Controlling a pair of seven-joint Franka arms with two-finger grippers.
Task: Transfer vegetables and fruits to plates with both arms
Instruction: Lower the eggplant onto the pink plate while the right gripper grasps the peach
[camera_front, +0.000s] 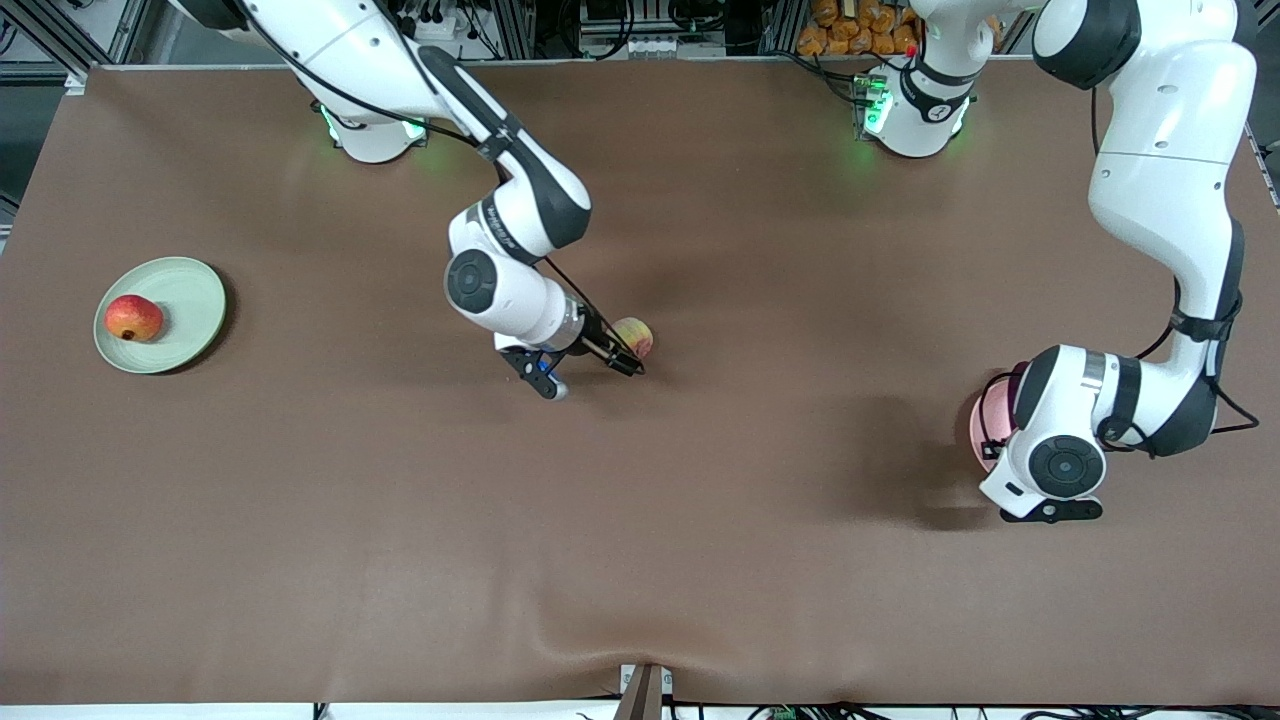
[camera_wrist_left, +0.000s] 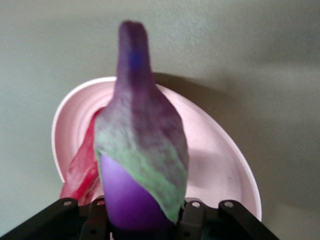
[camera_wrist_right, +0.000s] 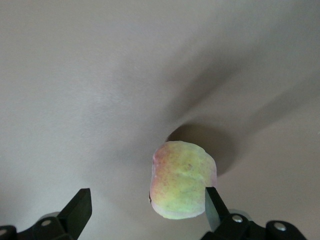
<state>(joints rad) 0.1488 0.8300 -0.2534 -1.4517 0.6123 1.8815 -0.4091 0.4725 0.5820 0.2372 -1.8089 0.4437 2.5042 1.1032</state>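
Note:
A round red-orange fruit (camera_front: 133, 317) rests on the pale green plate (camera_front: 190, 300) at the right arm's end of the table. The yellow-pink peach (camera_front: 637, 335) (camera_wrist_right: 182, 186) sits on the cloth mid-table. My right gripper (camera_front: 592, 375) (camera_wrist_right: 146, 196) is open above it, one finger beside its skin. My left arm's wrist covers most of the pink plate (camera_front: 985, 425) (camera_wrist_left: 220, 160). The left gripper (camera_wrist_left: 145, 206) is letting go of the purple eggplant (camera_wrist_left: 142, 145), which hangs stem-down over that plate. A red chili (camera_wrist_left: 80, 170) lies on the plate beside it.
A brown cloth (camera_front: 640, 520) covers the whole table, with a raised wrinkle (camera_front: 600, 625) near the front edge. Both arm bases (camera_front: 375, 135) (camera_front: 915, 115) stand along the back edge. A pile of orange items (camera_front: 860, 30) lies off the table past the left arm's base.

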